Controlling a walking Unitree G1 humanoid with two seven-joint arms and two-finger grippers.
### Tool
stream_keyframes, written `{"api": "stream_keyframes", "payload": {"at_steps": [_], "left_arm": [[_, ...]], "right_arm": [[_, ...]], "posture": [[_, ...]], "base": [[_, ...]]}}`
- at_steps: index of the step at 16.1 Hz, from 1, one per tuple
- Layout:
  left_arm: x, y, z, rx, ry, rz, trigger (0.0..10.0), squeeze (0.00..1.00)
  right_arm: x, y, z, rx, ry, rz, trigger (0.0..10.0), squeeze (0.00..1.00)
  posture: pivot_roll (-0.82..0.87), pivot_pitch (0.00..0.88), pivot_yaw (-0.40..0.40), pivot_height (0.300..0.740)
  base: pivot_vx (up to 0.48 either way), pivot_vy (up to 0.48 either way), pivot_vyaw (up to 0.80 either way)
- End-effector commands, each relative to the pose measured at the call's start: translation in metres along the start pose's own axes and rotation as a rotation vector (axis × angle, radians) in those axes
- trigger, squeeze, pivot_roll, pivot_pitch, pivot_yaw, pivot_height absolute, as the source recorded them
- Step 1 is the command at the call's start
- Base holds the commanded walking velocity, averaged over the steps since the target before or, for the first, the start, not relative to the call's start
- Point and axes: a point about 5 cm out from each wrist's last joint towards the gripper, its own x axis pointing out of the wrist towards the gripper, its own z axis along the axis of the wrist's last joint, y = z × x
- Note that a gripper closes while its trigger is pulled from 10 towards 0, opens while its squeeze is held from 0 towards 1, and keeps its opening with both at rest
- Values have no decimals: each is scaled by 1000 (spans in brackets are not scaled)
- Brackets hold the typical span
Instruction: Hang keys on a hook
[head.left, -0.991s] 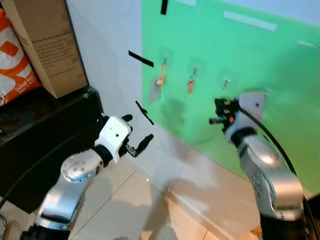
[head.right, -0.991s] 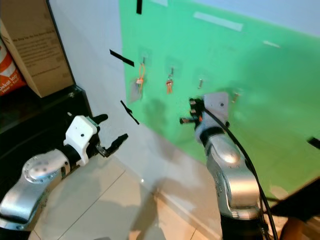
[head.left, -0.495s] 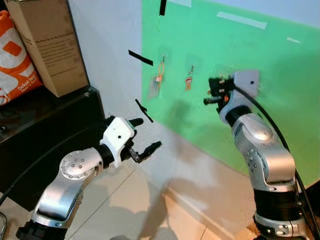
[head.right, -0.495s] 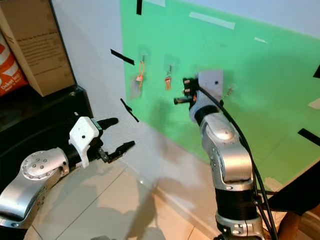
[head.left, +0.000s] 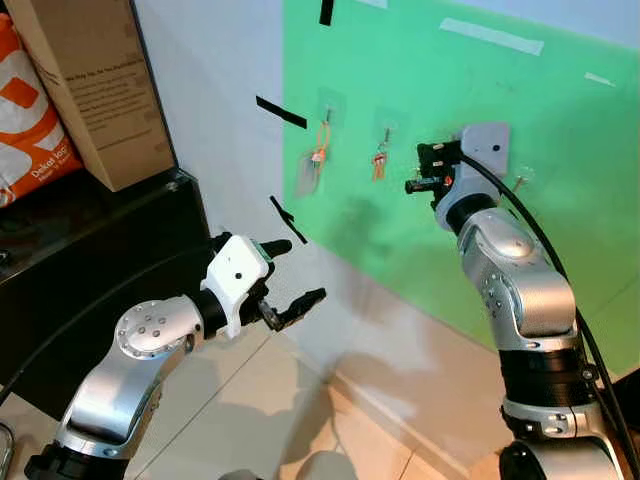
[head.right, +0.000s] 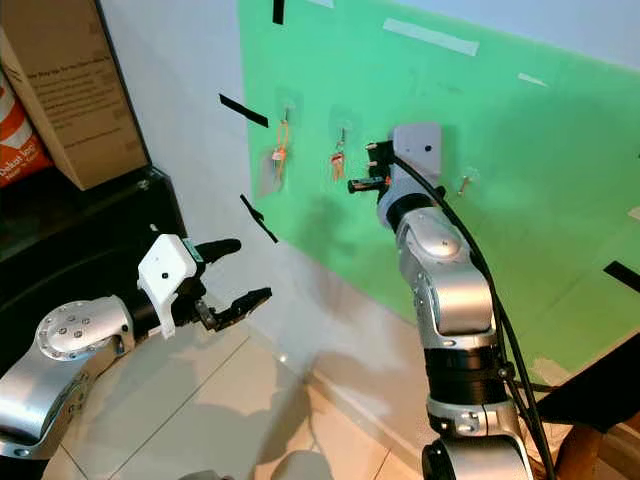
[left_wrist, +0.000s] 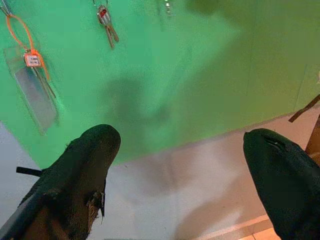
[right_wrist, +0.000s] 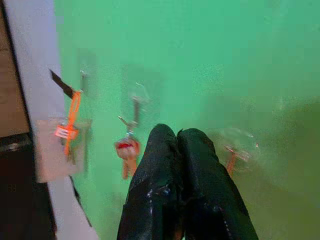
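Note:
A green panel (head.left: 450, 90) on the wall carries a row of small clear hooks. The leftmost hook holds keys on an orange loop with a clear card (head.left: 316, 160). A second set of keys with a red tag (head.left: 380, 162) hangs on the hook beside it. My right gripper (head.left: 412, 175) is raised at hook height just right of the red-tagged keys, fingers (right_wrist: 165, 150) pressed shut, and I see nothing between them. In the right wrist view a blurred hook with an orange bit (right_wrist: 232, 157) lies close beside the fingertips. No hook sits further right. My left gripper (head.left: 300, 270) is open, low, in front of the wall.
A cardboard box (head.left: 95, 90) and an orange bag (head.left: 25, 110) stand on a black cabinet (head.left: 90, 250) at the left. Black tape strips (head.left: 280, 113) mark the white wall. Pale floor tiles (head.left: 250, 400) lie below.
My right gripper has risen from below the hooks to hook height, next to the red-tagged keys. The left gripper has spread wider and drifted slightly right.

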Motion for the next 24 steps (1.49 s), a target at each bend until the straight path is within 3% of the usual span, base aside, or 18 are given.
{"api": "stream_keyframes", "payload": {"at_steps": [1, 10, 24], "left_arm": [[0, -1, 4, 10, -2, -19, 10000, 0], [1, -3, 5, 3, 0, -41, 10000, 0], [1, -4, 5, 8, 8, -53, 10000, 0]], "right_arm": [[2, -9, 6, -11, -20, -36, 10000, 0], [1, -24, 1, -19, 10, -107, 10000, 0], [-20, -37, -20, -21, 107, -142, 10000, 0]], "posture": [[-6, 0, -52, 740], [-15, 0, -45, 740], [-14, 0, -46, 740]], "base": [[0, 0, 0], [0, 0, 0], [0, 0, 0]]}}
